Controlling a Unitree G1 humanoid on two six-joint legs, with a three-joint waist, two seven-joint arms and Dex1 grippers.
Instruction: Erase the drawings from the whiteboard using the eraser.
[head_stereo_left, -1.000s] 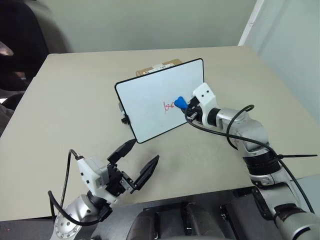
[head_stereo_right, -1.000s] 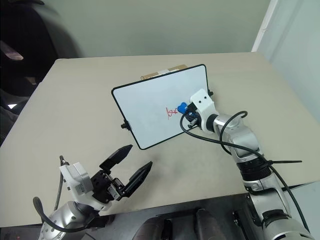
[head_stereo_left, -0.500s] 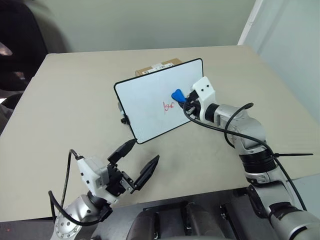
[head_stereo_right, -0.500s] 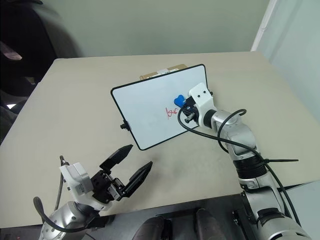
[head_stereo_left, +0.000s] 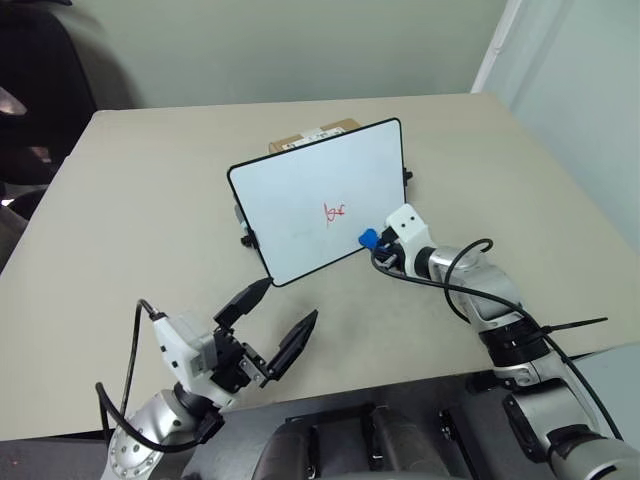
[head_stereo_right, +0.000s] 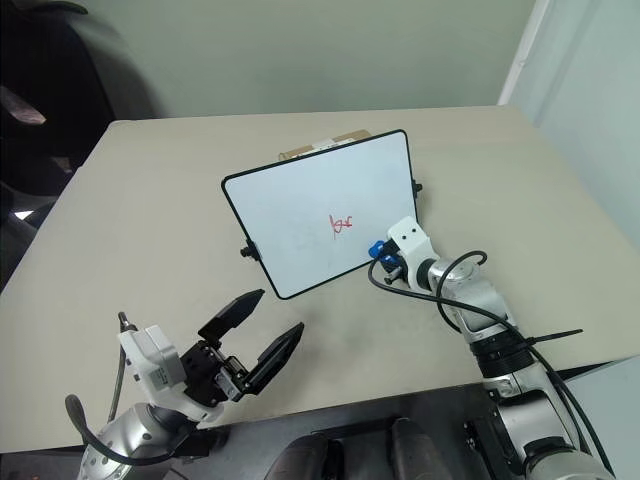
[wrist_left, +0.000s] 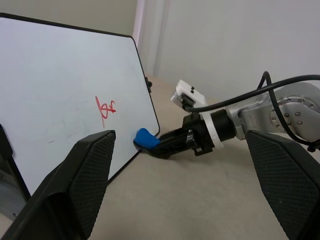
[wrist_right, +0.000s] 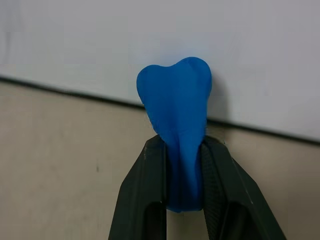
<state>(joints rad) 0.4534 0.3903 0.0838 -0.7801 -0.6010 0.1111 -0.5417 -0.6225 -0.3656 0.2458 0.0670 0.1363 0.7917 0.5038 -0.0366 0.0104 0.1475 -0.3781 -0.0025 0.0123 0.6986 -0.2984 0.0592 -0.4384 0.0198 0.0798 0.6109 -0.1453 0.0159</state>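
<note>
At about 7 o'clock of the table (head_stereo_left: 130, 190), the left gripper (head_stereo_left: 268, 322) hangs idle with its two black fingers spread apart, holding nothing. Toward the centre, the whiteboard (head_stereo_left: 300, 180) stands tilted, and the drawings (head_stereo_left: 334, 211), a small red scribble, sit a little right of its middle. At 4 o'clock from the scribble, at the lower right edge of the board, the right gripper (wrist_right: 182, 177) is clamped on the eraser (head_stereo_left: 368, 238), whose blue tip touches or almost touches the rim.

To do the wiping well, I think the eraser should go up toward 10 o'clock until it covers the red strokes, then rub with a light and steady push, because the board only leans and could slide or tip.

Behind the board, at 12 o'clock, a brown cardboard box (head_stereo_left: 310, 135) seems to support it. Nothing stands between the eraser and the scribble.
</note>
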